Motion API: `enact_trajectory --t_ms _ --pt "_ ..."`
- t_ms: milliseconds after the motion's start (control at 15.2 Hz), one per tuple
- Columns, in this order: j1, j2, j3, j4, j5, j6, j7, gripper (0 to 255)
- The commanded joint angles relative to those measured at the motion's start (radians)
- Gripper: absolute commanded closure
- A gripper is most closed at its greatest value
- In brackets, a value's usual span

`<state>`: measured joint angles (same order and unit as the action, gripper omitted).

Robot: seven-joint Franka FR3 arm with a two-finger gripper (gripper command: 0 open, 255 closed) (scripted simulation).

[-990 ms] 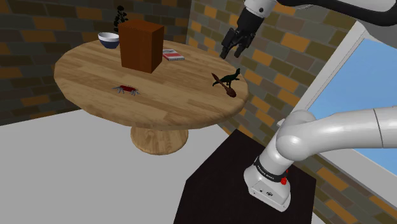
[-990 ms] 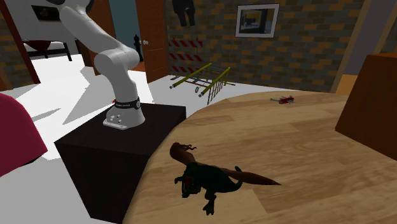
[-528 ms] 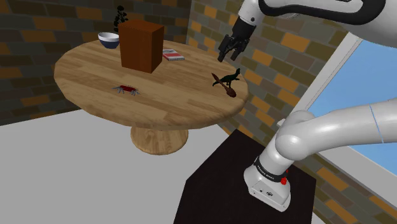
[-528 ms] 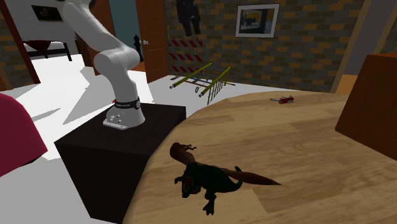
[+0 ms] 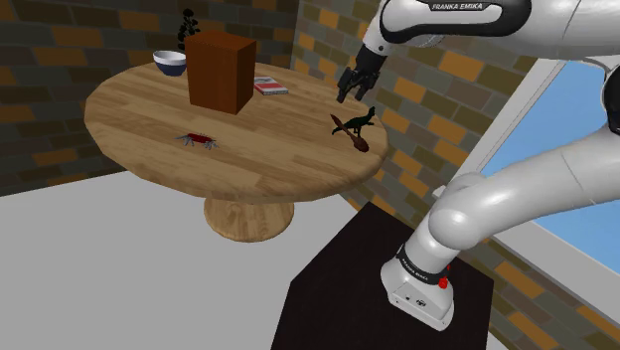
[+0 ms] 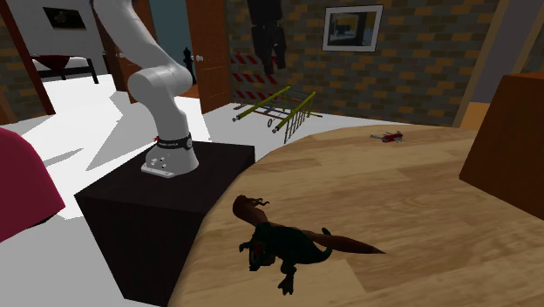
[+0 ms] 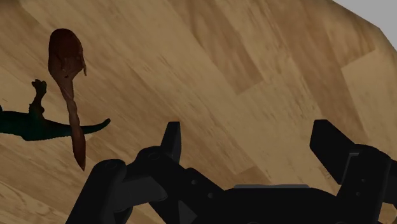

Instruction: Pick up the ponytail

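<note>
**Entry: approach to the grasp, nothing held yet**

- **Ponytail** [image 7: 66, 58]: a reddish-brown hairpiece, a rounded clump trailing a thin plaited strand. We are finding it lying flat on the round wooden table [image 5: 139, 114], near the edge that faces the stand. The strand is crossing the tail of the dark green dinosaur toy [image 7: 28, 125]; the clump end is lying clear of the toy's body.
- **Gripper** [image 5: 349, 95]: we are seeing it hanging in the air above the table, over the dinosaur's side. Its fingers [image 7: 170, 136] are standing well apart with nothing between them.
- **Handling:** we are judging that the hand is sitting off to one side of the ponytail, so we are asking first for a sideways shift that brings the gap over it, and only then a descent.
  - We are favouring the clump as the grasp point, since it is thicker and away from the toy.
  - The strand is lying thin against the wood and could slip the pads.
  - We are advising fingers straddling the clump's narrow way, going down almost to the wood, then closing gently.
- **Risk:** we are watching for a finger catching the dinosaur and dragging both towards the edge.
- **Also present:** a tall brown box [image 5: 221, 72], well apart
</note>
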<state>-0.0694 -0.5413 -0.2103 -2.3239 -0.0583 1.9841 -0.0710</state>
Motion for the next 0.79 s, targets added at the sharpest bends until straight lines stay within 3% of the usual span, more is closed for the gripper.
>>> enact_trajectory --t_ms 0,396,726 --pt "-0.004 0.060 -0.031 0.018 0.001 0.039 -0.031 0" --pt "-0.012 0.249 -0.127 0.095 0.033 0.139 -0.141 0" --pt "-0.020 0.426 -0.198 0.192 0.104 0.198 -0.249 0"
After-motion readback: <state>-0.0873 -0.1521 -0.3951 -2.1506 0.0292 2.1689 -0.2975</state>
